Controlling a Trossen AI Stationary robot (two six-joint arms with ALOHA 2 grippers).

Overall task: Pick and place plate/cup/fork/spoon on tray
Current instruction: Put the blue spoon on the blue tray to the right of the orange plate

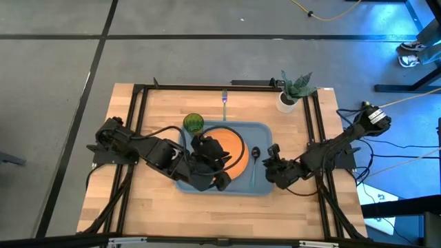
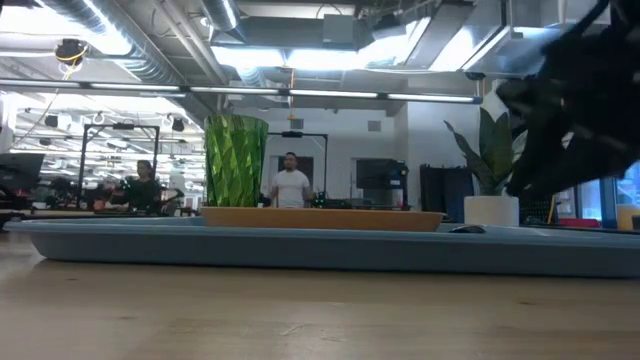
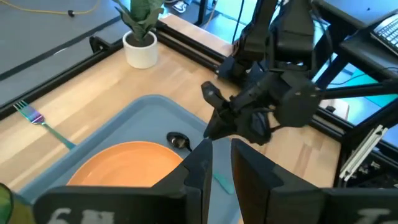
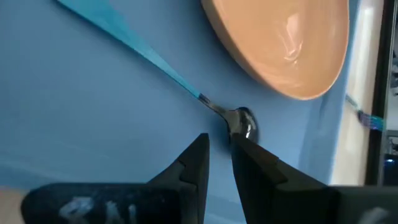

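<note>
The blue-grey tray (image 1: pixel 262 187) lies mid-table. The orange plate (image 1: pixel 234 141) lies flat in it. The green cup (image 1: pixel 193 123) stands upright at the tray's far-left corner. The spoon (image 1: pixel 254 160) lies in the tray right of the plate, its dark bowl (image 4: pixel 242 119) toward the far side and its teal handle (image 4: pixel 137 46) toward the near side. The fork (image 1: pixel 224 100) lies on the wood beyond the tray. My left gripper (image 1: pixel 205 145) hovers over the plate's left part, its fingers a narrow gap apart. My right gripper (image 4: pixel 219 146) is narrowly open above the tray's right edge, to the right of the spoon, and holds nothing.
A white pot with a green plant (image 1: pixel 289 96) stands at the table's far right corner. Black frame rails (image 1: pixel 138 124) run along the table's left, right and far sides. Bare wood lies in front of the tray. People show in the room behind.
</note>
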